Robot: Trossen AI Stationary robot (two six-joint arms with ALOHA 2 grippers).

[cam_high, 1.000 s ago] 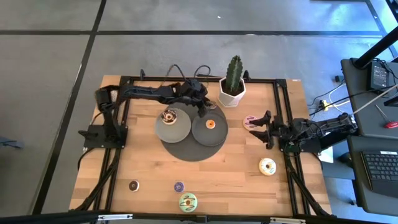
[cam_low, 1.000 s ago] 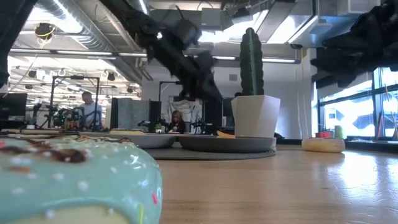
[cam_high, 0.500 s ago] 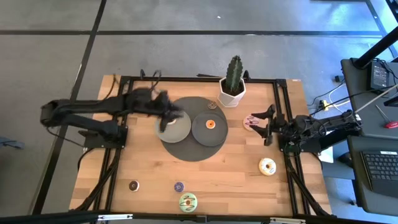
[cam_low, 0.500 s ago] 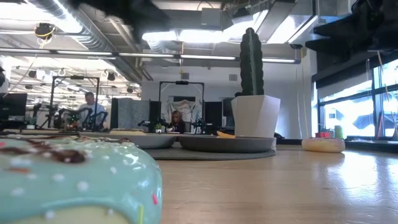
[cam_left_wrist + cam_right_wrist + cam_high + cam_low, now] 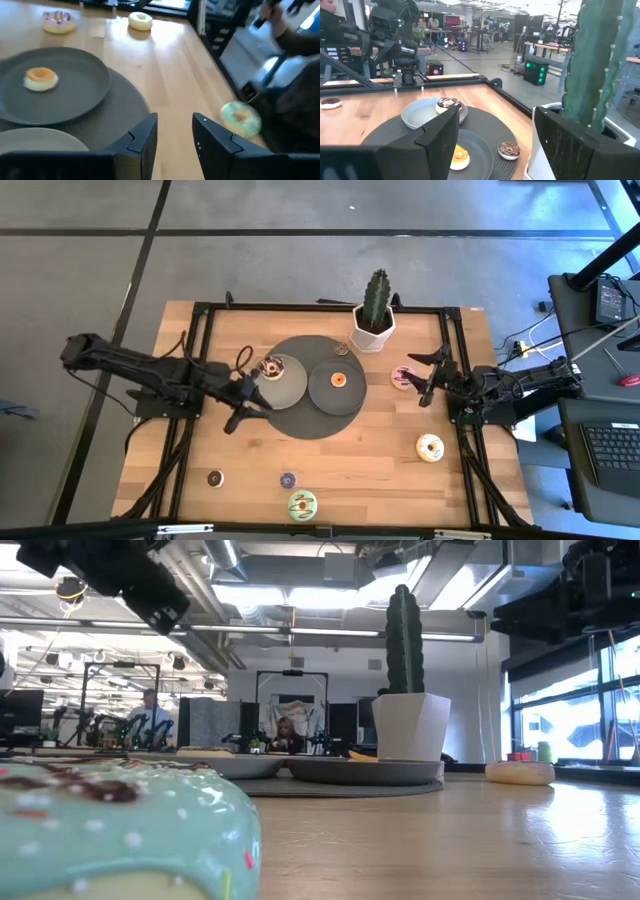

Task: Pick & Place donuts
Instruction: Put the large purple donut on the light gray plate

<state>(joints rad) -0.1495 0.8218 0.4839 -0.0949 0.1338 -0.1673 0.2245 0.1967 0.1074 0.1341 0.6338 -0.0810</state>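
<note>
Donuts: a brown one (image 5: 270,366) now lies on the left plate (image 5: 285,385). The left gripper (image 5: 238,417), narrow and empty, has swung away to seven o'clock. The right gripper (image 5: 428,377), wide, hovers over the pink donut (image 5: 403,376) at three o'clock.

Left arm pulled back off the plates; right gripper lifted and turned.

The left gripper (image 5: 240,406) — a second ago reaching across to the far side near the cactus (image 5: 376,302) — swung back over the lighter plate (image 5: 283,385) and ended at the mat's (image 5: 322,425) near-left edge, its arm folded low along the table's left side. The right gripper (image 5: 428,376), earlier just beside the pink-iced donut (image 5: 403,376), rose slightly and angled its spread fingers toward the plates.
</note>
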